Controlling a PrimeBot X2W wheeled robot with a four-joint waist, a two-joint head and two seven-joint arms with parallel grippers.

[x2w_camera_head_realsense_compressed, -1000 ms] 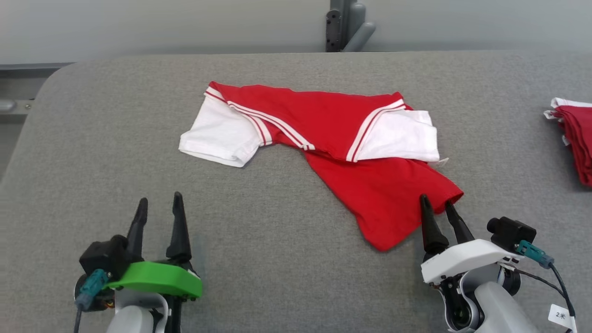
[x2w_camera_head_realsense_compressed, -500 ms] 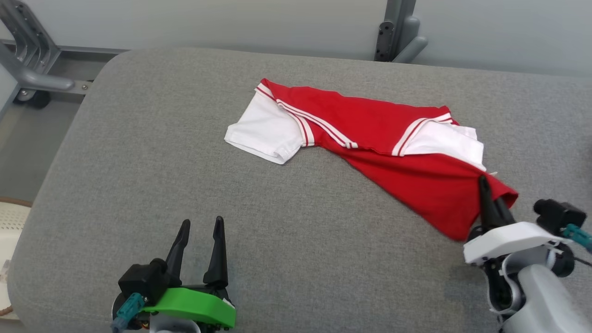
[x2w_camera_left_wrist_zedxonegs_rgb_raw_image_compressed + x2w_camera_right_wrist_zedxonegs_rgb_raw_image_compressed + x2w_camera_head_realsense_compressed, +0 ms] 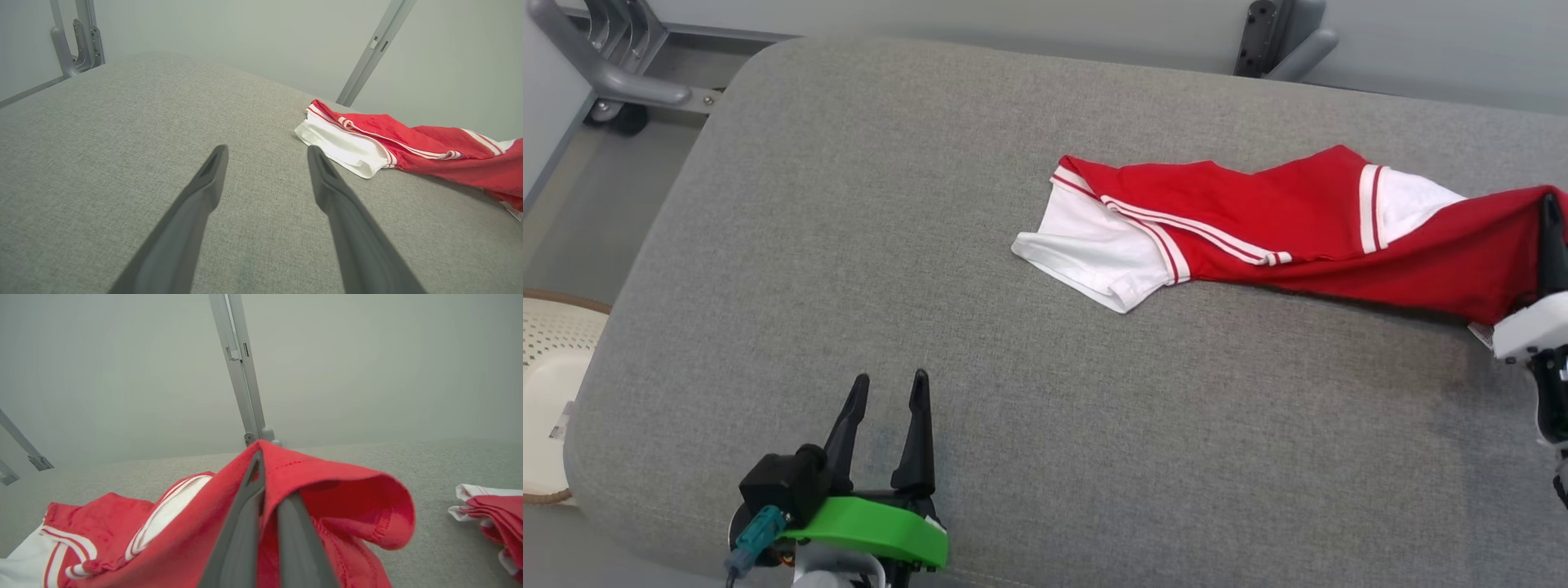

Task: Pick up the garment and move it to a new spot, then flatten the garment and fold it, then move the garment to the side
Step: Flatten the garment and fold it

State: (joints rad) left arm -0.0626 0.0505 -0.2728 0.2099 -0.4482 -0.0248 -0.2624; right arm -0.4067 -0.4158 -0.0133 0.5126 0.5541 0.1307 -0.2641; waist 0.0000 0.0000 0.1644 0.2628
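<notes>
The garment [image 3: 1258, 216], a red shirt with white sleeves and white-striped trim, lies stretched out on the right half of the grey desk [image 3: 849, 245]. In the head view its long axis runs left to right, dipping slightly toward the right. One white sleeve [image 3: 1094, 261] lies flat at the left end, pointing toward the desk's middle. The other white sleeve [image 3: 1413, 200] shows partly, tucked under red cloth near the right end.

The red hem at the right end is drawn to a narrow point and raised off the desk, with a shadow beneath it. The right claw [image 3: 1550, 214] holds it there. In the right wrist view its two fingers are pressed together on the hem, which drapes over them in a loose fold.

The left claw [image 3: 890, 382] sits near the desk's front edge, fingers spread and holding nothing, well apart from the garment.

A second red and white folded cloth [image 3: 490, 506] lies farther right on the desk. A pale basket [image 3: 547, 392] stands beyond the desk's left edge.
</notes>
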